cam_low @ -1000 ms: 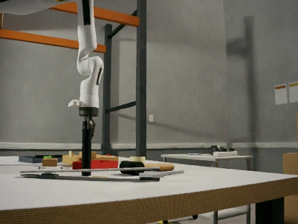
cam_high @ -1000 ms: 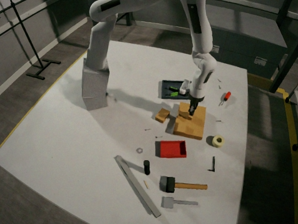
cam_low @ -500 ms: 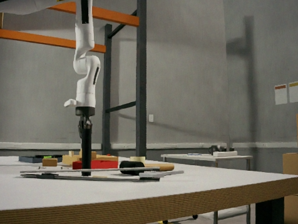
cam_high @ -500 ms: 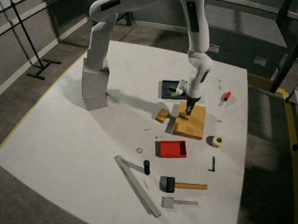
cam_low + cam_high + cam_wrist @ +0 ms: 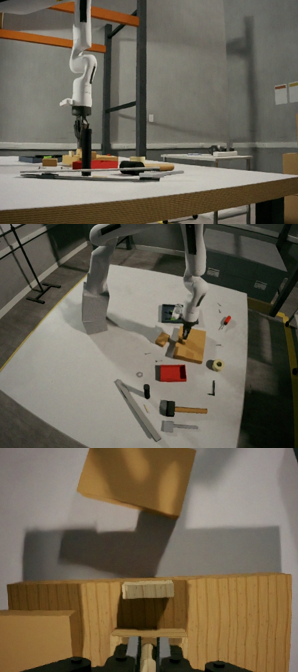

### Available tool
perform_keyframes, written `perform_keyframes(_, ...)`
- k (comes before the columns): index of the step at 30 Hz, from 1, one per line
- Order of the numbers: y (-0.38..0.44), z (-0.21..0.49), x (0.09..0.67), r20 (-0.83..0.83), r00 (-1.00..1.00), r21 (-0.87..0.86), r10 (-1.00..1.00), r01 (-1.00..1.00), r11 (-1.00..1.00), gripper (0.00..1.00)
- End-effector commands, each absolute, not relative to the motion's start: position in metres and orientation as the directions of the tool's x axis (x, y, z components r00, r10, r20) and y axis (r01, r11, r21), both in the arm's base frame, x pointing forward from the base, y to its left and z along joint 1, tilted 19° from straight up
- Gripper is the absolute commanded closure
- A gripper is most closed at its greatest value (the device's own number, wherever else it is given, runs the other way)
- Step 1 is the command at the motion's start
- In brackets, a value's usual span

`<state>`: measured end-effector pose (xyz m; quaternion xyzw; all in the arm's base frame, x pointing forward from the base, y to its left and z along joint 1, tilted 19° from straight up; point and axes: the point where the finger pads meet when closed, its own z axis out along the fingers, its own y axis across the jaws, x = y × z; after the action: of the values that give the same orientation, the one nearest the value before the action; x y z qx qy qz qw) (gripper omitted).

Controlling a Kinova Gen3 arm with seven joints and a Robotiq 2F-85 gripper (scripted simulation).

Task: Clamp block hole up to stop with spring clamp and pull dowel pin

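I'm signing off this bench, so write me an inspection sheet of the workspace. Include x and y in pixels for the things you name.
Surface: white tabletop (image 5: 62, 365) (image 5: 156, 194) (image 5: 50, 513), no spill seen.
Job's things: bench board (image 5: 195, 352) (image 5: 107, 158) (image 5: 240, 623) carries wooden pieces; a tan block (image 5: 162, 340) (image 5: 49, 162) (image 5: 135, 478) lies off it, on the tabletop.
Clutter: red bin (image 5: 161, 373) (image 5: 109, 164), mallet (image 5: 169, 408) (image 5: 131, 166), tape roll (image 5: 214, 365) (image 5: 138, 159), among others.
Gripper: claw (image 5: 185, 337) (image 5: 79, 147) (image 5: 148, 652) low over the board, fingers nearly together; grip unclear.
Cables: nothing seen.
Surroundings: orange-beamed rack (image 5: 141, 78), side table (image 5: 169, 156).

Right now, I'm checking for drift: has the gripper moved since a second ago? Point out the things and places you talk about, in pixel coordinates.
Yes, the gripper (image 5: 185, 336) (image 5: 78, 147) (image 5: 148, 652) moved left in the top view, against the bench board (image 5: 195, 349) (image 5: 107, 157) (image 5: 240, 620).
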<state>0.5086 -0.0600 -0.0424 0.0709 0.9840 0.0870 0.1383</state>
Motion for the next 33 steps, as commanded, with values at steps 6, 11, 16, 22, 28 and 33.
perform_keyframes(6,-0.062,-0.044,0.501,-0.267,-0.953,0.184,0.141,0.094,0.979,0.9)
perform_keyframes(11,-0.063,-0.046,0.497,-0.27,-0.954,0.18,0.128,0.081,0.98,0.9)
perform_keyframes(16,-0.063,-0.047,0.494,-0.271,-0.955,0.177,0.118,0.071,0.982,0.9)
perform_keyframes(22,-0.064,-0.047,0.492,-0.273,-0.956,0.176,0.112,0.065,0.982,0.9)
perform_keyframes(28,-0.064,-0.048,0.49,-0.274,-0.956,0.174,0.106,0.06,0.983,0.9)
perform_keyframes(33,-0.064,-0.048,0.489,-0.274,-0.956,0.173,0.104,0.057,0.983,0.9)
